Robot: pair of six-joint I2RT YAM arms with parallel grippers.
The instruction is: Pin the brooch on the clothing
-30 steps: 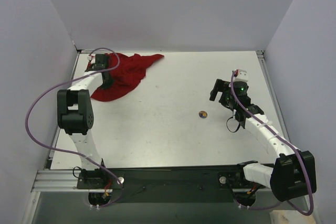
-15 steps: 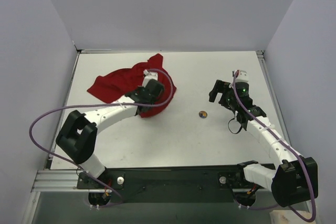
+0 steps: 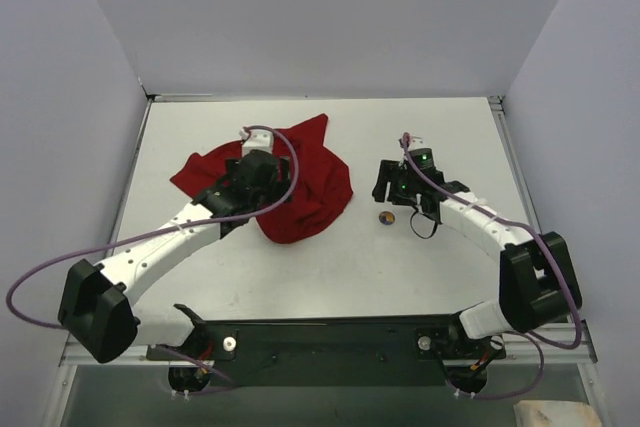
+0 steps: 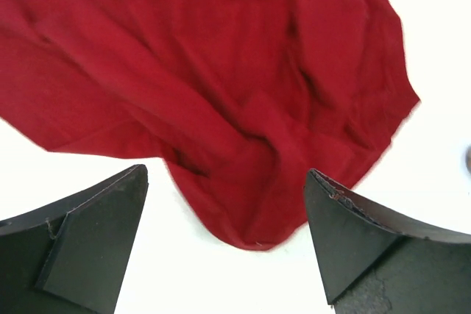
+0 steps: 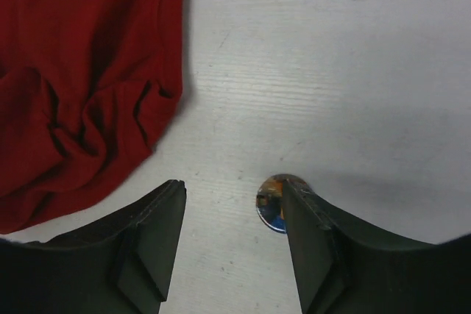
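overhead first. found the clothing (image 3: 320, 182) lying crumpled on the white table (image 3: 440, 127), left of centre and toward the far side. recorded the left claw (image 3: 262, 179) directly over the left part of the heap, hiding some of the cloth. cannot judge from this height whether touching the fabric. located the brooch (image 3: 385, 217) flat on the table, right of the clothing and apart from it, with a strip of bare table between. placed the right claw (image 3: 389, 197) just on the far side of the brooch, very near it.

left wrist view next. confirmed the left claw spread wide, with both fingers (image 4: 88, 240) at the lower corners of the frame and nothing held between them. saw red cloth filling most of the upper frame, heavily folded, with its rounded lower edge dipping into the gap between the fingertips over white table. cannot tell how far above the cloth.

right wrist view last. confirmed the right claw open too, though less widely, with nothing clamped. found the brooch lying on the table in the gap, close against the inner edge of the finger on the right of the frame and partly hidden by it. cannot tell whether touching. made out orange and blue patches on its face. saw a folded edge of the clothing in the upper left corner, well clear of the brooch. brooch not yet on the clothing.
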